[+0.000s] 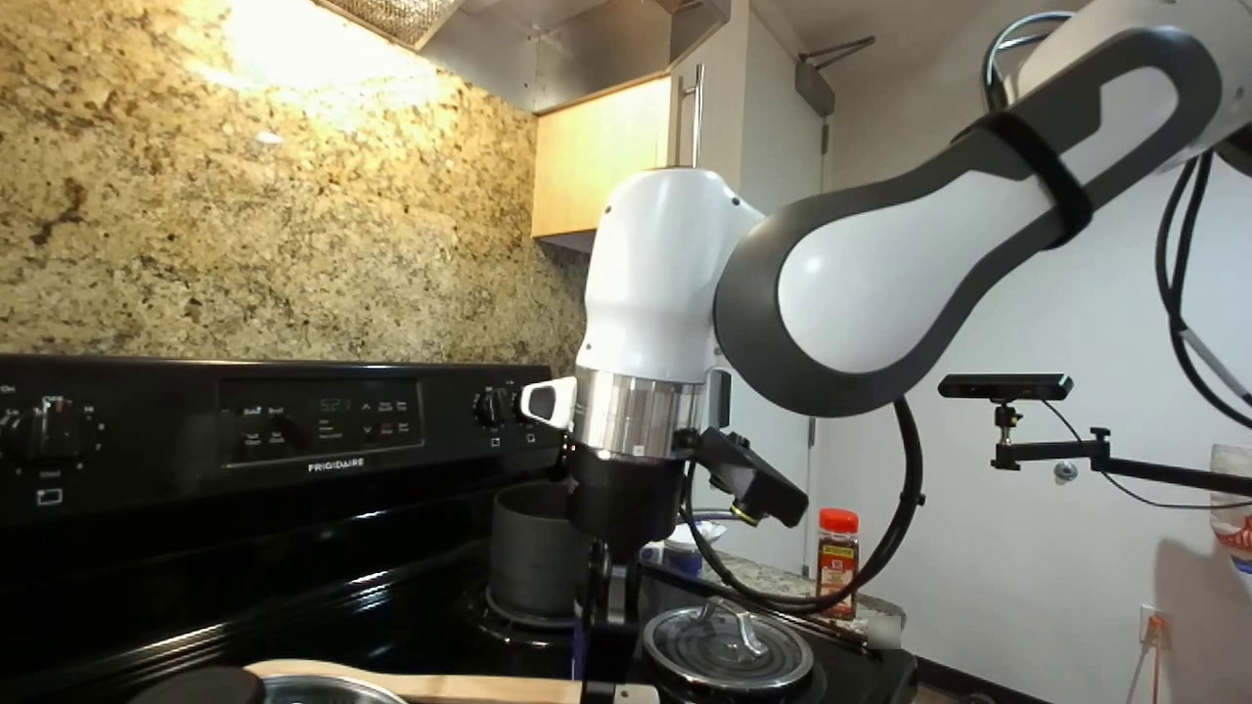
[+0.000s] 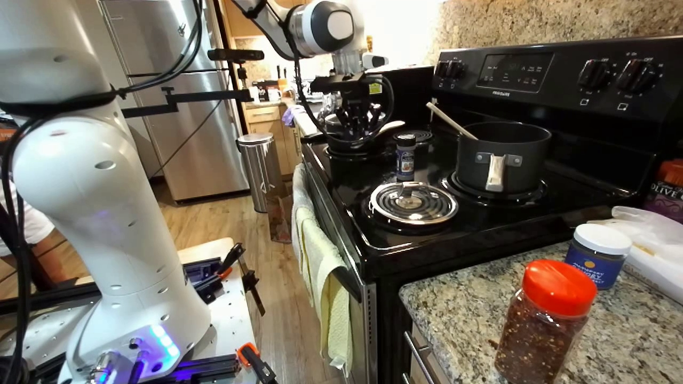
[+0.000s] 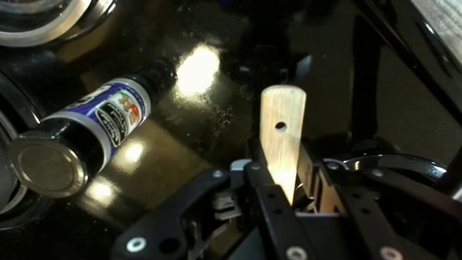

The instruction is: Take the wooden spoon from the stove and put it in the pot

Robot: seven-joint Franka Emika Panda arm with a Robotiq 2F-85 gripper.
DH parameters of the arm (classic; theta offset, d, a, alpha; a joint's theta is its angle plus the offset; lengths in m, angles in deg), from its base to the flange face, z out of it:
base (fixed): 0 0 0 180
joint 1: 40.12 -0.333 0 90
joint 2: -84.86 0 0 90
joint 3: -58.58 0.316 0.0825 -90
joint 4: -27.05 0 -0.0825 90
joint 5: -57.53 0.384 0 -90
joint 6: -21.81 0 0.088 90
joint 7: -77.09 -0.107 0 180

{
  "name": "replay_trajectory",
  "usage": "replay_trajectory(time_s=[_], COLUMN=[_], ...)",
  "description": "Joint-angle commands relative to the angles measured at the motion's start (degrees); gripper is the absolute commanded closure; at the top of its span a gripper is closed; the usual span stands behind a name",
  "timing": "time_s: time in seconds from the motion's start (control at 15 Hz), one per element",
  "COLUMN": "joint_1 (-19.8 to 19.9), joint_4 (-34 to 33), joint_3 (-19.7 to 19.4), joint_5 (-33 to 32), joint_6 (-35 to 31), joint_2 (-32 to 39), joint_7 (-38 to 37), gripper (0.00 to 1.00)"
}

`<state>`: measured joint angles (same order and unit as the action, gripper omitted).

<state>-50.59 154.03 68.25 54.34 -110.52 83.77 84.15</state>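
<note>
The long pale wooden spoon (image 1: 469, 688) lies level at the bottom of an exterior view, its bowl end over a pan rim. Its handle end, with a hole, points up in the wrist view (image 3: 283, 103). My gripper (image 3: 280, 144) has one finger on each side of the handle near that end, both against it. I cannot tell whether the spoon is lifted. The dark grey pot (image 1: 528, 552) stands on a back burner of the black stove (image 2: 576, 197). In an exterior view, another pale wooden handle (image 2: 451, 121) leans out of the pot (image 2: 525, 173).
A spice bottle (image 3: 115, 115) stands on the stove near my gripper; it also shows in an exterior view (image 2: 405, 157). A glass lid (image 1: 729, 650) sits on a front burner. A low pan's black handle (image 1: 201, 686) is off to one side of the spoon. A red-capped jar (image 2: 544, 325) is on the counter.
</note>
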Motion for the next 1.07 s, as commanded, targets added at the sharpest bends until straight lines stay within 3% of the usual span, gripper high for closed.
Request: replay_trajectory(time_s=[0.0,0.33,0.53,0.87,1.0], joint_1=[0.1,0.9,2.1,3.4,3.1], joint_4=[-0.7,-3.3,-3.0,-1.0,1.5], joint_3=[0.2,-0.1,-0.4,-1.0,-0.9], joint_5=[-1.0,-8.2,-9.3,-8.6,-9.1], joint_6=[0.6,9.4,16.2,22.8,21.7], joint_2=[-0.1,-6.6,-12.6,-20.7,-23.8], joint_7=[-1.4,-10.8,-14.2,-13.5,-12.0], gripper=[0.93,0.93,0.93,0.93,0.93])
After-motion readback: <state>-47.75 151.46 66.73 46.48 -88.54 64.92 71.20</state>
